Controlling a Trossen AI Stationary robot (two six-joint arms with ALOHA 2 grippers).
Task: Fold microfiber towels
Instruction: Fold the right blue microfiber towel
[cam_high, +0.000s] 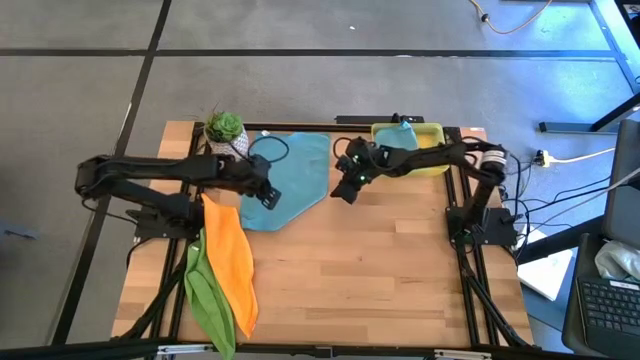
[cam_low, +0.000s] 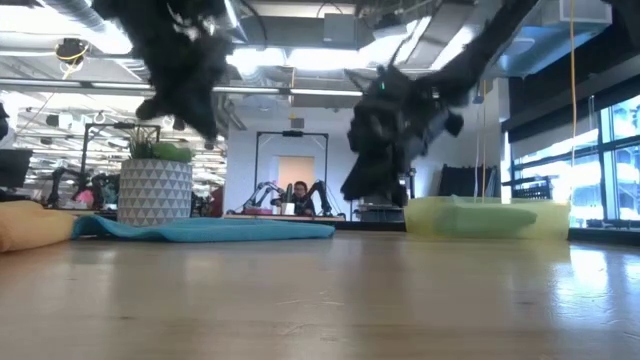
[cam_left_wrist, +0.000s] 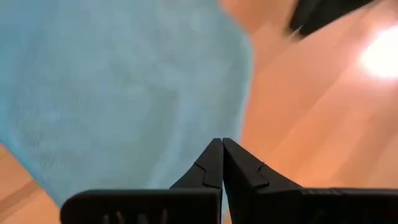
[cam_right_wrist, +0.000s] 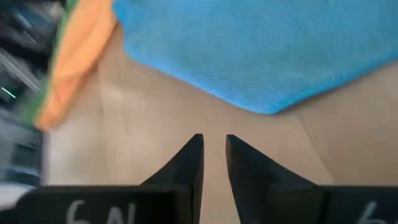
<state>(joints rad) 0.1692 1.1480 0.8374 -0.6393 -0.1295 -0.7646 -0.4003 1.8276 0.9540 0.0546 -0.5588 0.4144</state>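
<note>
So the teal towel is lying spread flat on the wooden surface, upper middle of the high view, just right of the little potted plant. The left gripper is hanging over the towel's lower left part, fingers pressed fully together and holding nothing. The right gripper is sitting just off the towel's right edge, over bare wood; its fingers are showing a narrow gap between them and nothing is caught in there either. The orange towel is stretching down the left side of the surface toward the bottom of the frame, with the lime green towel touching it on its left. In the upper right, the yellow tray is holding another teal cloth.
</note>
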